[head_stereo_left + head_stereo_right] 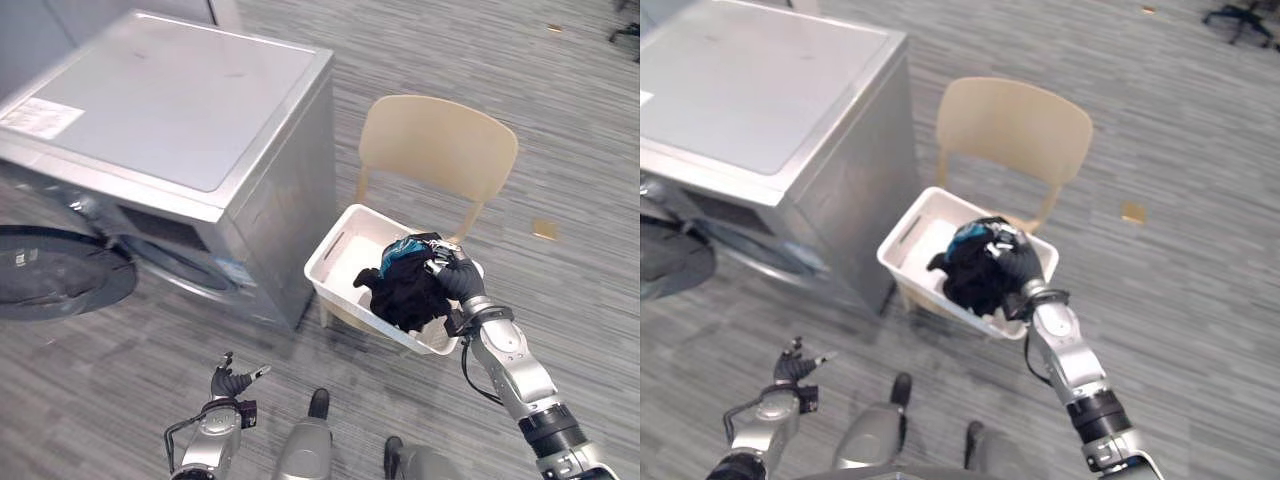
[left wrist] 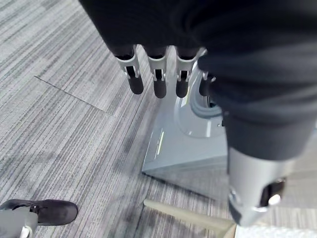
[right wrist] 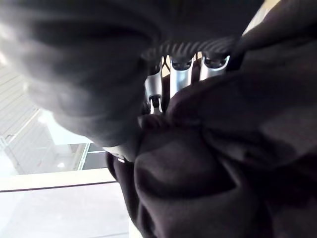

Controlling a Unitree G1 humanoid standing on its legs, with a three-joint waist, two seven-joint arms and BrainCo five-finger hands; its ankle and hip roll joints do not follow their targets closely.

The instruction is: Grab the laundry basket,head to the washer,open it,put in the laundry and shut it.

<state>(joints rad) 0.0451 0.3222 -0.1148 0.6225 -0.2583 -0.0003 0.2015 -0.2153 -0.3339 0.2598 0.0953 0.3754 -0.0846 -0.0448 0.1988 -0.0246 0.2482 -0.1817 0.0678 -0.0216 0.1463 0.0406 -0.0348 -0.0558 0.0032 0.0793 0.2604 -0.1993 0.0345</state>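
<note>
Left eye view: a big grey washer stands on the striped grey floor. Its round door hangs wide open at the front, swung out to the robot's left. Just beside the washer, on the robot's right, is a tan chair. A white laundry basket sits on the seat of the chair, with one corner close to the washer's side.

A bundle of black laundry with a bit of blue on top is in the far-right part of the basket, lifted a little above the rim. The right hand is on it. In the right wrist view the fingers curl into the dark cloth, so the hand is pinching the clothes tight.

The left hand hangs low over the floor, in front of the washer and well apart from the basket. In the left wrist view its fingers point out straight and loose, side by side, and they hold nothing. Past them you can see the washer's lower corner and a chair leg.
</note>
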